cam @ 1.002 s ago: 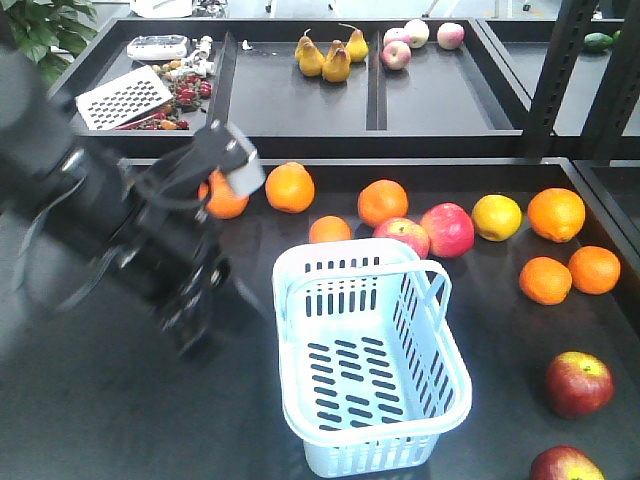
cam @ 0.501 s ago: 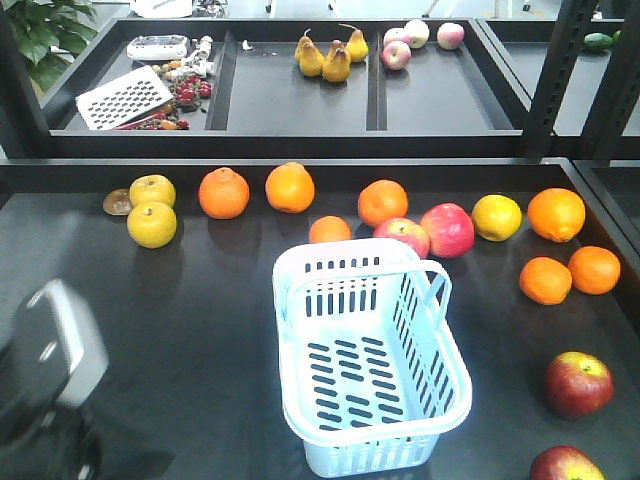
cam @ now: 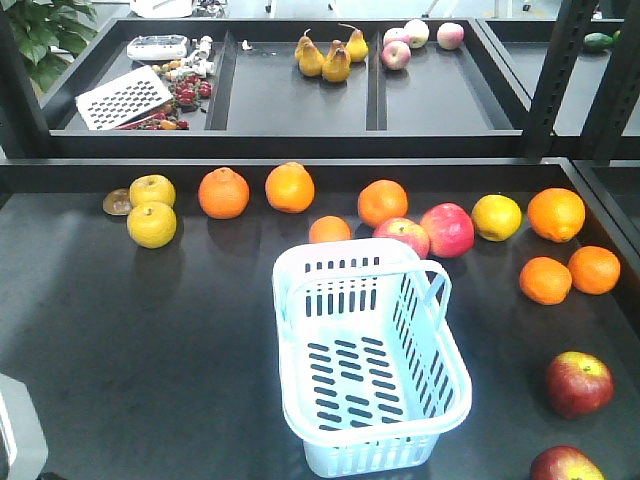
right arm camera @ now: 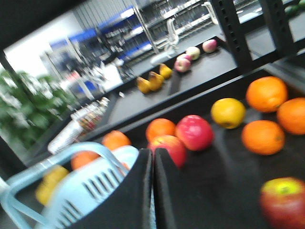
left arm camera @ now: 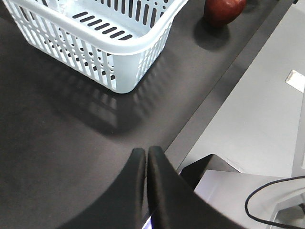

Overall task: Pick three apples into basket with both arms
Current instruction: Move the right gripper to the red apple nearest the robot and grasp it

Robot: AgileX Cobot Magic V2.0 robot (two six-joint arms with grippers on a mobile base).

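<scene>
At the left gripper [left arm camera: 146,151]: pressed shut, with black fingers touching tip to tip and nothing between. Hangs over the dark table [left arm camera: 57,133] close to its front edge, with grey floor [left arm camera: 257,119] beyond. Faces one near corner of the basket [left arm camera: 131,45], well apart, and a dark red apple [left arm camera: 224,9] just past that corner.

At the right gripper [right arm camera: 152,153]: closed the same way, holding nothing. Has the basket close by at lower left. Looks on toward pinkish apples [right arm camera: 193,131], oranges [right arm camera: 266,93] and a blurred dark apple at lower right. Takes in a hazy room of blue-striped racks [right arm camera: 109,31] behind.

From the front only: shows the basket whole, upright, mouth up, standing mid-table with its slotted bottom bare. Runs its long axis from far left to near right, slightly skewed to the table edge, with the loop handle [cam: 440,285] tipped toward the far end. Places one dark red apple [cam: 578,383] right of the basket, apart from it, and a cut-off apple [cam: 565,466] nearer the front edge. Cannot tell which of these two appears at either wrist. Adds yellow fruit [cam: 151,224] at far left, then a raised tray [cam: 280,100] behind with pears [cam: 335,60], a grater [cam: 125,97], and a plant [cam: 45,30] at the corner.
</scene>
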